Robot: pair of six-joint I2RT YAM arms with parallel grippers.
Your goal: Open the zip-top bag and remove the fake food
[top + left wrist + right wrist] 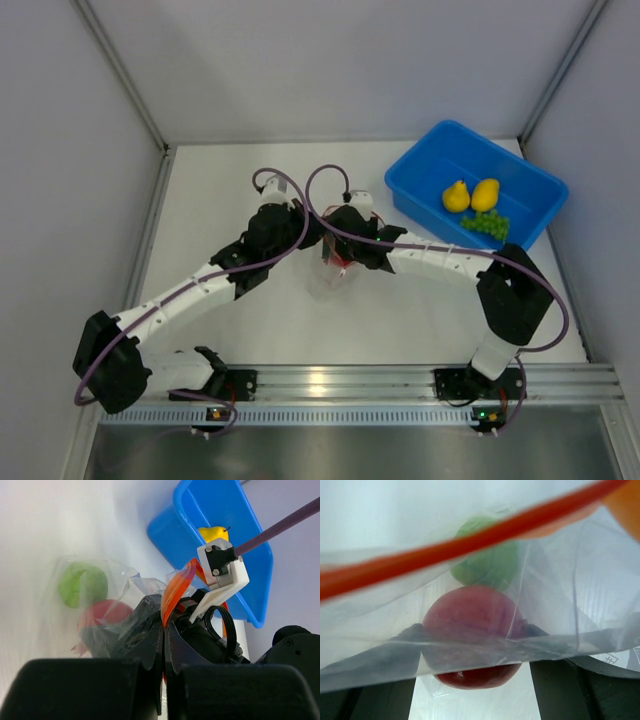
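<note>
Clear, crinkly plastic forms the zip-top bag (335, 272), which sits near the middle of a white table (230, 180), held up between two robot arms that meet there from the left and the right. The left gripper (164, 630) has its jaws pressed together on the bag's orange-red zip strip (177, 587), which curls upward out of the fingertips. The right gripper (340, 250) faces it from the other side, just beside it. In the right wrist view its two dark fingers (585, 690) stand wide apart, with the bag's film draped across them and the zip strip running slantwise above. Inside the bag are a red apple (472, 630) and, beyond it, a green round fruit (487, 562), touching each other. At the far right of the table lies a blue bin (420, 185), close beside the bag. It holds two yellow pear-like pieces (456, 196) side by side and, just nearer, a bunch of green grapes (485, 225).
</note>
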